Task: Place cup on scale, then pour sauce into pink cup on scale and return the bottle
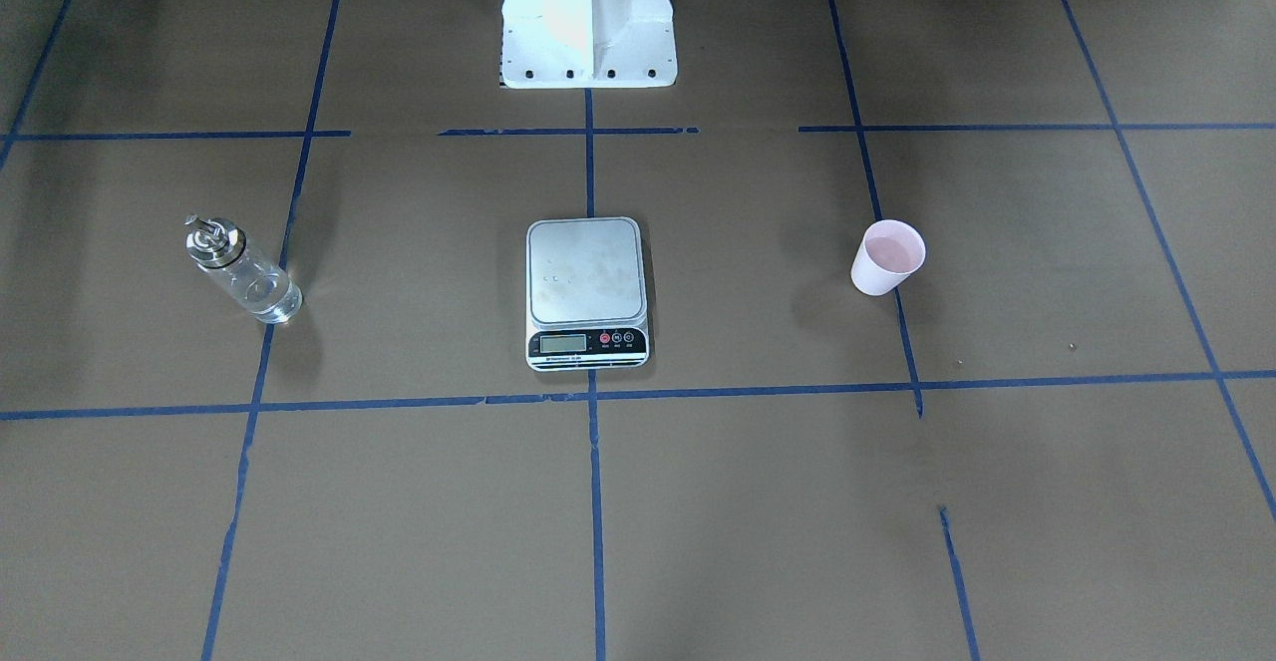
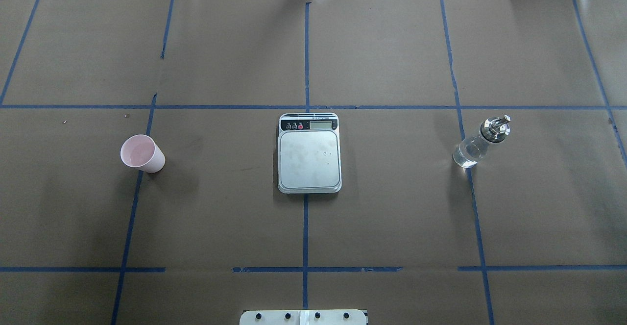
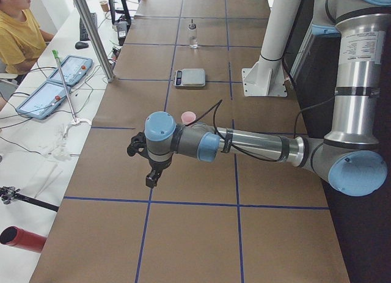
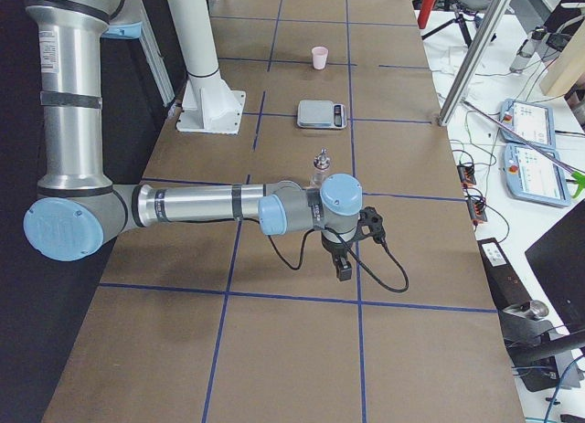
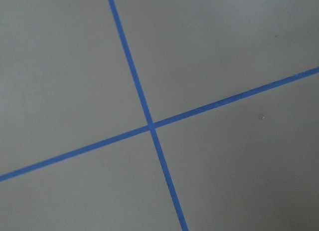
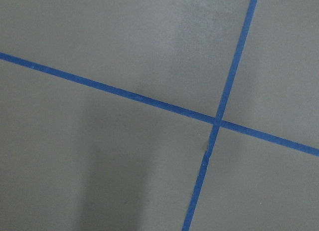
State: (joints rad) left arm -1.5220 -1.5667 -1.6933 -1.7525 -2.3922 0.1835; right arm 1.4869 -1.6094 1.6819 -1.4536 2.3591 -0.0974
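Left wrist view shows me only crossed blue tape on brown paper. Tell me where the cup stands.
Observer: The cup stands upright on the robot's left of the scale, apart from it.
Operator: Report what is on the scale.
Observer: Nothing stands on it.
Operator: Now locate the bottle.
Observer: The bottle stands upright on the robot's right of the scale, also apart from it.
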